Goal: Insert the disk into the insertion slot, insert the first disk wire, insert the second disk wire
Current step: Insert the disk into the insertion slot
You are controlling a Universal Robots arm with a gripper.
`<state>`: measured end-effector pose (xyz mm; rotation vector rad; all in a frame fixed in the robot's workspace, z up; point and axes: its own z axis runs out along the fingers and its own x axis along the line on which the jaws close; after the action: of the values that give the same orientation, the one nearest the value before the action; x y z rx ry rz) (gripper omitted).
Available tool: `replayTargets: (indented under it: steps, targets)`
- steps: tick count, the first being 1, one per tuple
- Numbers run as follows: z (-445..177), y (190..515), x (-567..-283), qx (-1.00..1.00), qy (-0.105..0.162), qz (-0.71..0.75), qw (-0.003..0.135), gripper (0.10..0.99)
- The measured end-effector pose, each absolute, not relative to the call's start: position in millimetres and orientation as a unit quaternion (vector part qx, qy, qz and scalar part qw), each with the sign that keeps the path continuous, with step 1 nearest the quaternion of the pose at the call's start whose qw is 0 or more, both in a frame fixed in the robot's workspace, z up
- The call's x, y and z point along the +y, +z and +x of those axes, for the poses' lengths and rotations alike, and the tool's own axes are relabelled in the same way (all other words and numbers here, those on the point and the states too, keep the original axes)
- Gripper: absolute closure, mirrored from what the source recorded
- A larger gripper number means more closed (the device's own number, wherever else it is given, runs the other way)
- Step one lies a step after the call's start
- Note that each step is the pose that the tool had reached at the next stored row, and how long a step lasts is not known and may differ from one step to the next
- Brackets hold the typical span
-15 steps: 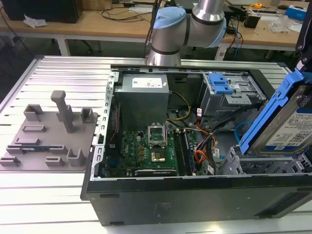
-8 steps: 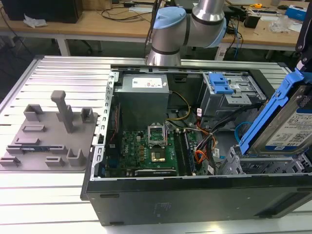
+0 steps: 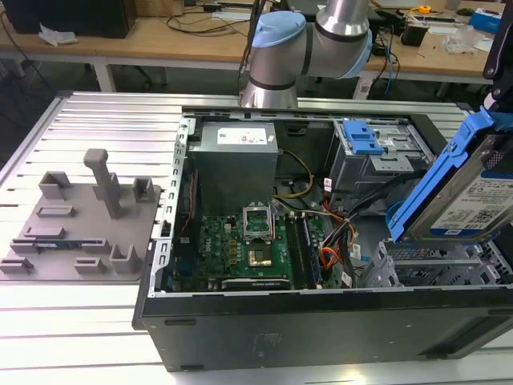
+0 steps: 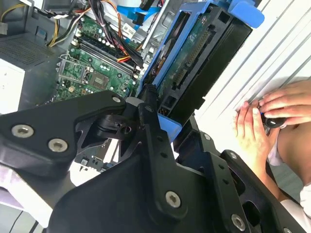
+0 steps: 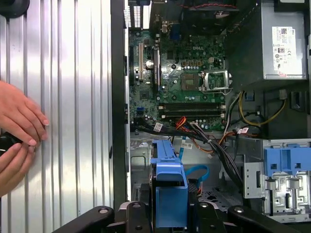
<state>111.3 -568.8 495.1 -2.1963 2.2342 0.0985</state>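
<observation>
Second wrist view: gripper (image 4: pixel 170 114) fingers are clamped on the disk (image 4: pixel 194 53), pinching its blue carrier from two sides. The disk stands tilted, with its circuit-board face toward this camera. First wrist view shows the same grip: gripper (image 5: pixel 168 213) with one finger on each side of the carrier, and the disk (image 5: pixel 168 184) reaching out past the fingertips over the open computer case (image 5: pixel 118 97). The disk is in the air, not in the insertion slot (image 3: pixel 433 269). In the exterior view the disk (image 3: pixel 473 192) hangs slanted at the exterior view's right, above that perforated grey cage and apart from it. Count: one disk, one case lying on its side, one motherboard (image 3: pixel 240 241), one power supply (image 3: pixel 236 156), one taller cage with a blue latch (image 3: pixel 365 144), and one loose cable bundle (image 5: pixel 214 141) between board and cages. Two hands of a person: one hand (image 5: pixel 22 114) and the other hand (image 5: pixel 9 167) rest close together on the table beside the case, around a small dark object; cannot tell what it is. The surface is a ribbed aluminium table (image 3: pixel 96 120). One grey fixture plate (image 3: pixel 80 216) with upright blocks lies on it at the exterior view's left of the case. The arm base (image 3: pixel 272 72) stands behind the case. Beyond it are wooden benches (image 3: pixel 160 36) carrying cables and clutter.
</observation>
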Motion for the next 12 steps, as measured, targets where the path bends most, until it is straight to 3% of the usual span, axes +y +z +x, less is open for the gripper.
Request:
replayTargets:
  steps: [5,12]
  targets:
    - [111.0,495.0,-569.0,0.713,0.03,-0.701,0.005,0.722]
    - [109.8,494.4,-568.9,0.711,0.015,-0.703,0.02,0.722]
